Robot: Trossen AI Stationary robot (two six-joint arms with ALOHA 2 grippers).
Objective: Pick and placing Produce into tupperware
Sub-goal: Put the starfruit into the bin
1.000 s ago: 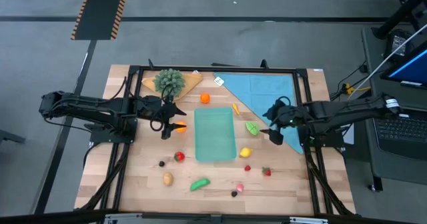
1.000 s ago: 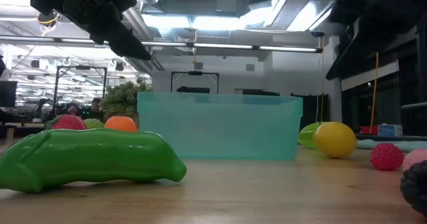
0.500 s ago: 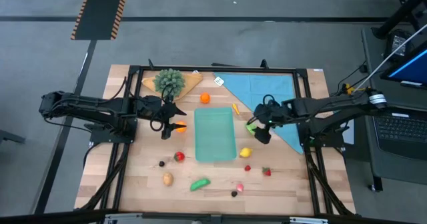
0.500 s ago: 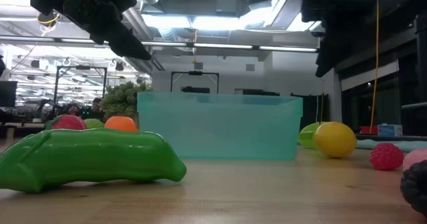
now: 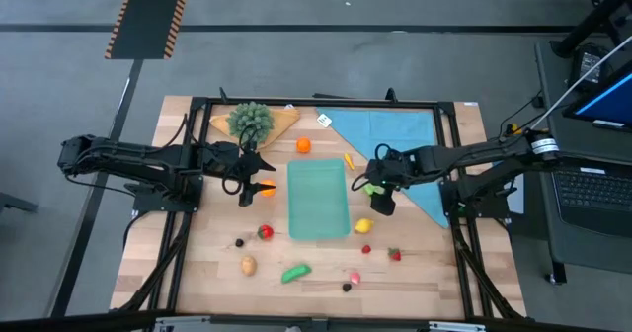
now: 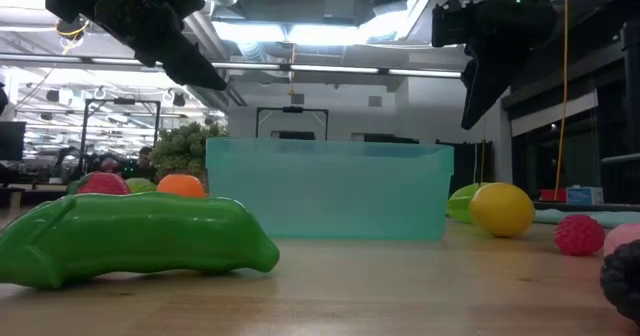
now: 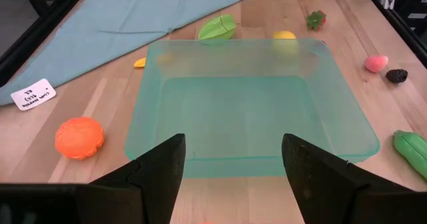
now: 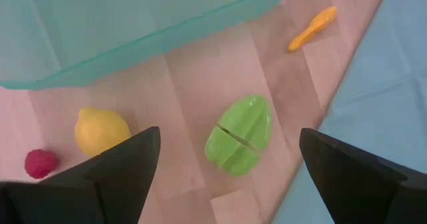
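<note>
The shallow translucent teal plastic container (image 5: 318, 200) stands in the middle of the wooden table (image 5: 197, 273), and I think it is put there so that both arms can reach it. It looks empty in the left wrist view. The small toy produce lies scattered on the wood around it, all of it outside the container.

The right gripper (image 5: 374, 190) hangs above the table just beside the container's right side, with its two fingers spread wide and nothing between them. In its wrist view the light green toy vegetable with a cut line across it (image 8: 239, 135) lies on the bare wood between the two dark fingers (image 8: 113, 171), so the gripper seems lined up to come down on this piece. A yellow toy lemon (image 8: 101, 131) lies near it, closer to one finger, and a small orange carrot-shaped piece (image 8: 312, 28) lies farther off, near the edge of the flat light-blue cloth (image 8: 380, 84).

The left gripper (image 5: 247, 186) waits at the container's left side. Its fingers are half apart, and a small orange-red piece (image 5: 266, 186) shows just at its tips; it does not hold it.
</note>
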